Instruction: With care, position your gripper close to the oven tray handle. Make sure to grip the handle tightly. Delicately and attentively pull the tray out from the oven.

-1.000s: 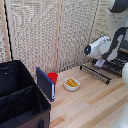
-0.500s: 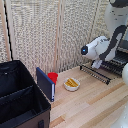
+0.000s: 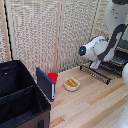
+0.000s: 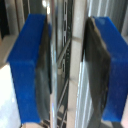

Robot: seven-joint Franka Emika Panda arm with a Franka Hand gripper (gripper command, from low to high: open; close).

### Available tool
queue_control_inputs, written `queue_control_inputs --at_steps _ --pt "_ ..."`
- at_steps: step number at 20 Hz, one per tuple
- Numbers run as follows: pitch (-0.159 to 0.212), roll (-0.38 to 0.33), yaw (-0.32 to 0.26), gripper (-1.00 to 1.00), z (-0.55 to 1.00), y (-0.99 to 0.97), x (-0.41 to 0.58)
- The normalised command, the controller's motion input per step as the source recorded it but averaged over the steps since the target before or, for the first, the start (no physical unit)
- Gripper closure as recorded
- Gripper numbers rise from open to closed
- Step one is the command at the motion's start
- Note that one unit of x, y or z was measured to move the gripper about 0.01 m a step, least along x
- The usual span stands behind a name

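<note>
at the rack's front edge, a grip not yet sure

at the exterior view's right, the tray point(image 3: 102, 71) sits raised above the light wooden desk point(image 3: 90, 102), reaching out from the oven point(image 3: 121, 54), which is largely hidden behind the white arm point(image 3: 102, 47). the gripper point(image 3: 95, 64) is down at the tray, near the middle of its length. the oven tray handle point(image 3: 92, 74) is the dark bar along the tray's outer long edge.

in the wrist view the two blue-tipped fingers point(image 4: 30, 65) stand a little apart, with blurred metal wire running through the gap between their dark pads. whether the pads already press on the handle or only straddle it, i cannot tell; the picture is too soft.

the risks, as i judge them: if the fingers bite a slat and not the handle bar, the wire may bend or slip free. a loose hold would let the bar slide out mid-pull. a pull that is off the tray's line could cock it in the oven and jam it, or drag the light oven along the desk. near the tray's outer end sit a white bowl point(image 3: 72, 83) and a red cup point(image 3: 53, 77), which a hasty pull might strike.
</note>
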Motion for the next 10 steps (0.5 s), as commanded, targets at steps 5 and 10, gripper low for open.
queue_control_inputs --at_steps 5,10 --pt "0.057 0.024 -0.005 1.00 0.04 0.78 0.064" --pt "0.033 -0.005 -0.025 -1.00 0.08 0.16 0.040"
